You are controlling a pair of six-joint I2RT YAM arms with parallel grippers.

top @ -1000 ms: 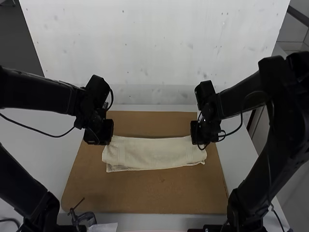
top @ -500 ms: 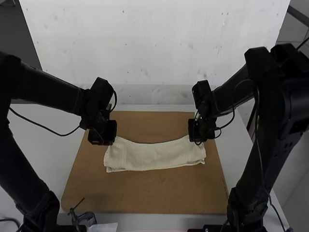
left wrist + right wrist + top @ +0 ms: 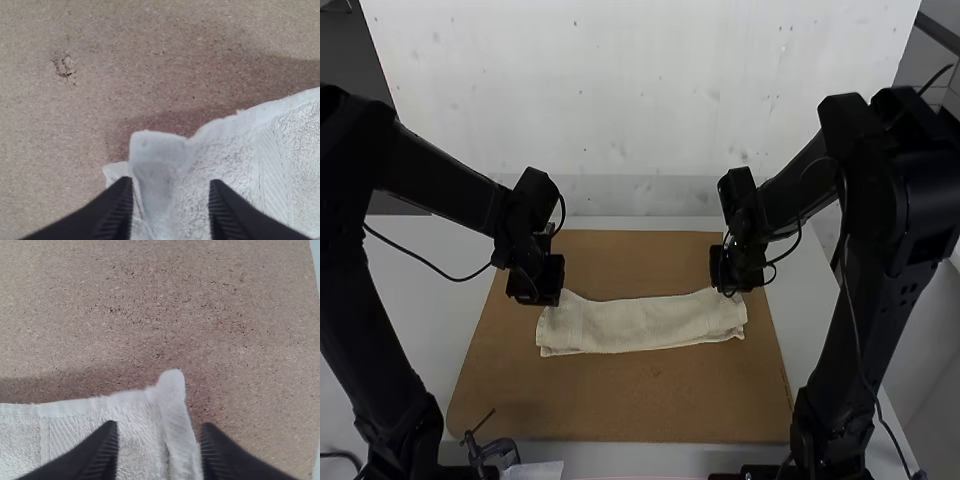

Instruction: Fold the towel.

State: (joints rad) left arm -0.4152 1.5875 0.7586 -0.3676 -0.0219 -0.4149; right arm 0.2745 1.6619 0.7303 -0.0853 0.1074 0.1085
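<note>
- The left gripper (image 3: 548,294) is at the towel's left far corner; in the left wrist view, its black fingers (image 3: 117,212) stand wide apart, with a puckered bit of cloth rising between them.
- The right gripper (image 3: 729,287) is at the right far corner; in the right wrist view, its black fingers (image 3: 212,452) are also well spread, with a raised ridge of cloth between them.
- The pale towel (image 3: 640,325) lies between the two grippers as a long, narrow band running from left to right, its far edge dipping a little between the two corners.
- At the left end, another layer of cloth peeks out beside the raised corner, so the towel lies in layers; I cannot tell how many. A flat woven stripe crosses the towel near that end.
- Under the towel is a brown board (image 3: 620,400), with the towel well inside its near edge.
- The board rests on a light table (image 3: 425,340).
- The left arm (image 3: 440,185) and right arm (image 3: 875,250) stand at their own sides and reach in over the table, each with a loose black cable.
- Near the board's near left corner is a metal clamp (image 3: 498,449), with a flat pale piece (image 3: 535,471) just beside it.
</note>
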